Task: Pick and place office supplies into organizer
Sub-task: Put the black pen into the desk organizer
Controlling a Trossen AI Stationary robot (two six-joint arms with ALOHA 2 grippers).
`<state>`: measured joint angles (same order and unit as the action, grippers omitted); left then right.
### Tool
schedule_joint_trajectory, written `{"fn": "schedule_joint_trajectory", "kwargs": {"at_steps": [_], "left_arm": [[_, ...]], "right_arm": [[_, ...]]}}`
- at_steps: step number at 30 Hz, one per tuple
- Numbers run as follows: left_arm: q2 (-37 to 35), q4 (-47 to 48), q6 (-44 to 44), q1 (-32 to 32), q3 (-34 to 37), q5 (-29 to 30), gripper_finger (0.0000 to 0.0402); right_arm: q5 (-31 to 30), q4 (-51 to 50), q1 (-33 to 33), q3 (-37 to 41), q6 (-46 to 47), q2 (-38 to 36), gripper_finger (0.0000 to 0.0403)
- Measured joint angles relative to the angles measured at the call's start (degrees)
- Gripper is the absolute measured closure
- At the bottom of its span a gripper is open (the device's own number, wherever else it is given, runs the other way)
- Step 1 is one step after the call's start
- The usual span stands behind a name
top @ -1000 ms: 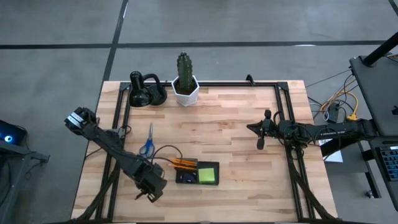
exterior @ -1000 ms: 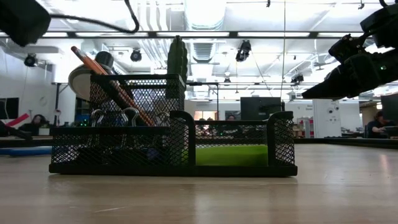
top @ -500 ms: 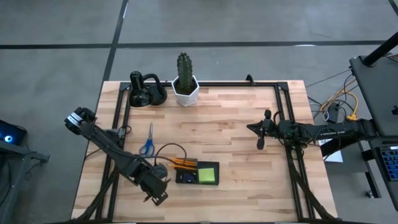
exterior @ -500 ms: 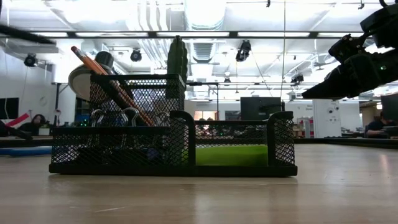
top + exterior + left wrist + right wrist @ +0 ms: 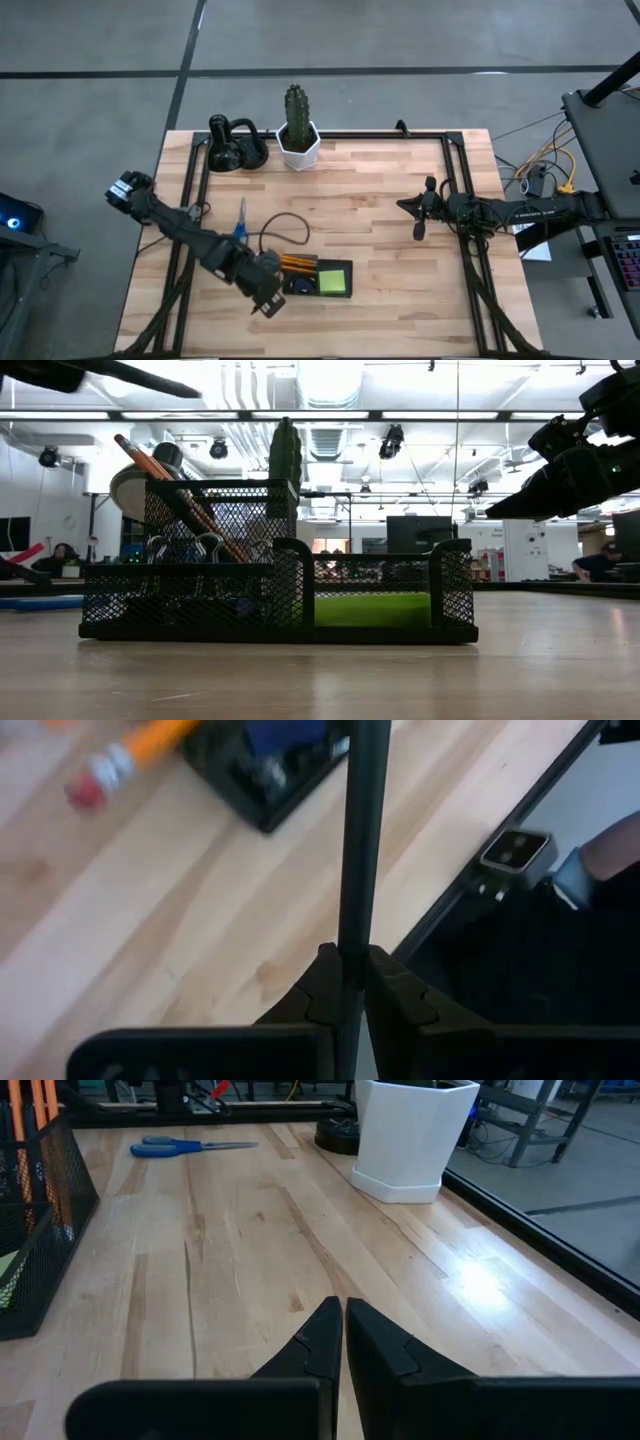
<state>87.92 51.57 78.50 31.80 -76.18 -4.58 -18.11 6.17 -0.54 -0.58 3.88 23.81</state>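
Left gripper (image 5: 268, 303): clenched on a dark pen (image 5: 360, 850), above the table (image 5: 390, 210) just beside the organizer's near-left corner.
Right gripper (image 5: 418, 232): clenched, holding nothing, waiting over the table's right side.
Organizer (image 5: 318, 278): near front edge, holding pencils (image 5: 297, 264) and green pad (image 5: 334, 281).
Scissors (image 5: 238, 228): flat on table, left of organizer.

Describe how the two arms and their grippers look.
Both arms are dark and slim-jointed. The left gripper trails a looping black cable and has a pale block at its shoulder end. The right gripper has black wedge-shaped fingers; pale lettering marks its forearm.
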Motion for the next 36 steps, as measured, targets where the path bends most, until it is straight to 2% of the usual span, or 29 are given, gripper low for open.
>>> {"fn": "schedule_joint_trajectory", "kwargs": {"at_steps": [9,14,24,30,34,36], "left_arm": [[0.0,0.0,-19.3,-10.5,-1.5,-0.6,0.0393],[0.0,-1.4,-32.8,-13.2,-1.4,6.7,0.0393],[0.0,-23.0,-56.6,-12.2,1.0,23.4,0.0393],[0.0,-33.6,-63.2,-11.0,7.9,34.1,0.0393],[0.0,-44.1,-65.9,-10.6,13.4,36.7,0.0393],[0.0,-46.3,-65.8,-10.3,15.6,37.1,0.0393]], "right_arm": [[0.0,0.0,0.0,0.0,0.0,0.0,0.0394],[0.0,0.0,0.0,0.0,0.0,0.0,0.0394],[0.0,0.0,0.0,0.0,0.0,0.0,0.0394],[0.0,0.0,0.0,0.0,0.0,0.0,0.0394],[0.0,0.0,0.0,0.0,0.0,0.0,0.0394],[0.0,0.0,0.0,0.0,0.0,0.0,0.0394]]}}
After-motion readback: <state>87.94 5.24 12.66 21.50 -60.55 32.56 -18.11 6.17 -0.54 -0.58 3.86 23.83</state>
